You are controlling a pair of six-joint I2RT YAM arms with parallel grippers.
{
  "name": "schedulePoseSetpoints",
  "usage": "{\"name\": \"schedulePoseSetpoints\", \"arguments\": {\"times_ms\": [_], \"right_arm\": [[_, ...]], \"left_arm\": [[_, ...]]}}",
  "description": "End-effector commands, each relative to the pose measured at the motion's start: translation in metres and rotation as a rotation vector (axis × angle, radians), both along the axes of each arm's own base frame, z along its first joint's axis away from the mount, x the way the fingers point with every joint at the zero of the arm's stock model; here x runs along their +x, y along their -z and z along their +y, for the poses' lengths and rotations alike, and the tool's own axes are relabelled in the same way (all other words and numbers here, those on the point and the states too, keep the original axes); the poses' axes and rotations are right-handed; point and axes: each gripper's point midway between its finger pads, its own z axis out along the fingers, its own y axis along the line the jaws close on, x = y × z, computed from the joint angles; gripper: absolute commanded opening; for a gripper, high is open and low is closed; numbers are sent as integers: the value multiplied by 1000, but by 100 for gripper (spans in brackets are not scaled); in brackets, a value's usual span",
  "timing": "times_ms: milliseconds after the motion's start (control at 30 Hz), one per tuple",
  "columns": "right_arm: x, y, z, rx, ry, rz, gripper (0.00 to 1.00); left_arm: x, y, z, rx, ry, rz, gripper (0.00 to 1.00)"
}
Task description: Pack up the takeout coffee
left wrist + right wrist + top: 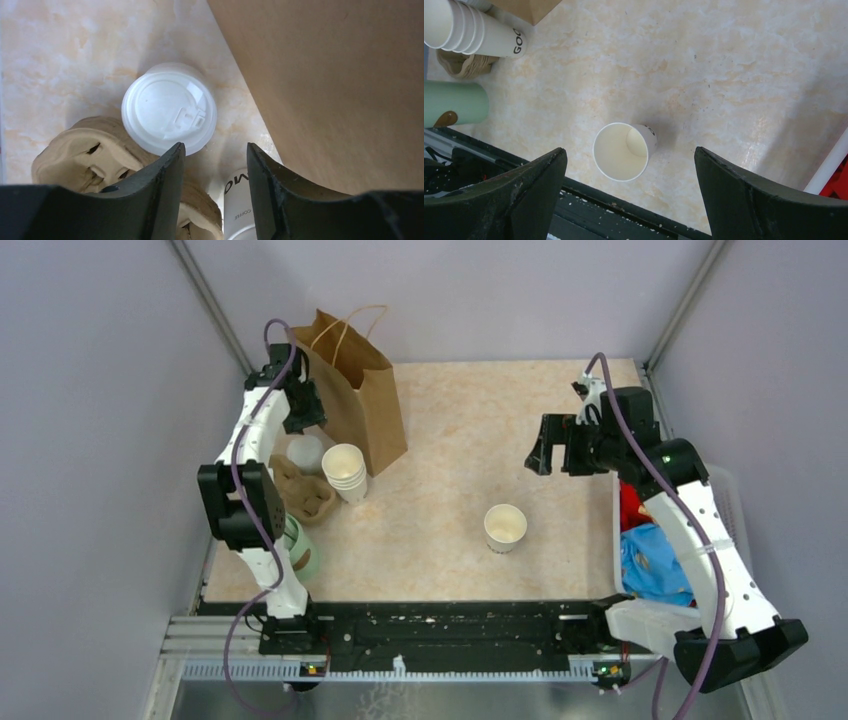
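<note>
One lidded cup shows in the left wrist view. A single lidless cream paper cup (505, 527) stands upright mid-table; it also shows in the right wrist view (624, 150). The cup with the white plastic lid (305, 452) stands at the left beside the tall brown paper bag (350, 390). My left gripper (305, 415) hovers open and empty above the lid (169, 114), close to the bag's side (340, 75). My right gripper (555, 455) is wide open and empty, held high and beyond the single cup.
A stack of lidless cups (345, 472) stands by the bag's front. A cardboard cup carrier (300, 490) and a pale green cylinder (300, 550) sit at the left edge. A bin (650, 540) with red and blue items stands at the right.
</note>
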Motion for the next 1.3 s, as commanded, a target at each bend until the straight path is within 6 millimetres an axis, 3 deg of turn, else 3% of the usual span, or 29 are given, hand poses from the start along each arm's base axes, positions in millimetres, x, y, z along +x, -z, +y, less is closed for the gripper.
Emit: {"name": "schedulePoseSetpoints", "arguments": {"times_ms": [0,100,533,733,1067,1267], "right_arm": [[5,-21,1,-3,-6,-57,98],[6,-20,0,-7,1,-52,98],[7,-16,2,-1,2,-33,98],[7,-13,3,-3,1,-28,98],[9,-11,4,1,-2,-21,98],[9,-11,4,0,-2,-20,97]], "left_arm": [[11,1,-7,-37,27,3,53],[15,16,-7,-44,13,25,49],[16,49,-2,-76,-22,67,36],[16,56,1,-76,-28,77,31],[17,69,1,-91,-24,100,32],[17,74,2,-91,-28,106,26]]}}
